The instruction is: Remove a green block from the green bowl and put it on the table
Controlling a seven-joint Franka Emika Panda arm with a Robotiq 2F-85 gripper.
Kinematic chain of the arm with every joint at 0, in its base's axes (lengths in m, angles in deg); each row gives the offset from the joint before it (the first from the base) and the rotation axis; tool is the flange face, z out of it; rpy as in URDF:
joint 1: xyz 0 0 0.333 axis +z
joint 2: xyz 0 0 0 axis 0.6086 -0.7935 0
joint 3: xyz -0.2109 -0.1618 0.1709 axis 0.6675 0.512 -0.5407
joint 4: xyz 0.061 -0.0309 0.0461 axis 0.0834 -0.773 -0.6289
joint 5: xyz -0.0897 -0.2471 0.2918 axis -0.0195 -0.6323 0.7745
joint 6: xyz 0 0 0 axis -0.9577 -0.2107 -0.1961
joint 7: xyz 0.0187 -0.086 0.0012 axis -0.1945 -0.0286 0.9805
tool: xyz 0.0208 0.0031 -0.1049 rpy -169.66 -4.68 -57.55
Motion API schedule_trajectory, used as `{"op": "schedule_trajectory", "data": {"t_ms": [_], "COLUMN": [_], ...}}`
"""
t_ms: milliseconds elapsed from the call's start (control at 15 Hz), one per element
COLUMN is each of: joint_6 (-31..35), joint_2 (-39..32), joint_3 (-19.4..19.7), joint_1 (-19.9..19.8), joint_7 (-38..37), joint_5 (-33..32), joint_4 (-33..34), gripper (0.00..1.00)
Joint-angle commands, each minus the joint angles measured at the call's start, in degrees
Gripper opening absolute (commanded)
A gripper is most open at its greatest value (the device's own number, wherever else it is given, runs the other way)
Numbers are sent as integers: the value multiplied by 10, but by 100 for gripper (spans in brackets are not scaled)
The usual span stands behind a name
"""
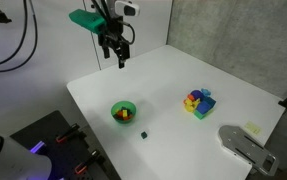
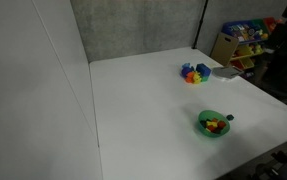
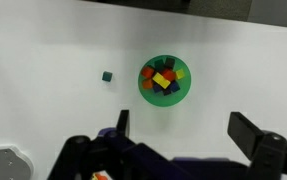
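The green bowl [image 1: 124, 112] sits on the white table [image 1: 183, 80] and holds several small coloured pieces; it also shows in the other exterior view [image 2: 213, 124] and the wrist view [image 3: 164, 80]. A tiny dark green block [image 1: 144, 131] lies on the table just beside the bowl, also seen in the wrist view [image 3: 107, 76] and in an exterior view [image 2: 229, 117]. My gripper [image 1: 118, 55] hangs high above the table near the bowl, open and empty; in the wrist view [image 3: 183, 130] its fingers are spread wide with nothing between them.
A multicoloured cluster of blocks [image 1: 198, 101] stands to the side of the bowl, also visible in an exterior view [image 2: 194, 72]. A grey device [image 1: 245, 148] sits at the table's corner. Shelves with toys [image 2: 238, 42] stand beyond the table.
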Motion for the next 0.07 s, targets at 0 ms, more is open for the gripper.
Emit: {"op": "schedule_trajectory", "data": {"t_ms": [0], "joint_6": [-2], "joint_2": [0], "joint_3": [1], "joint_1": [1], "joint_7": [0], "joint_5": [0], "joint_4": [1], "gripper": [100]}}
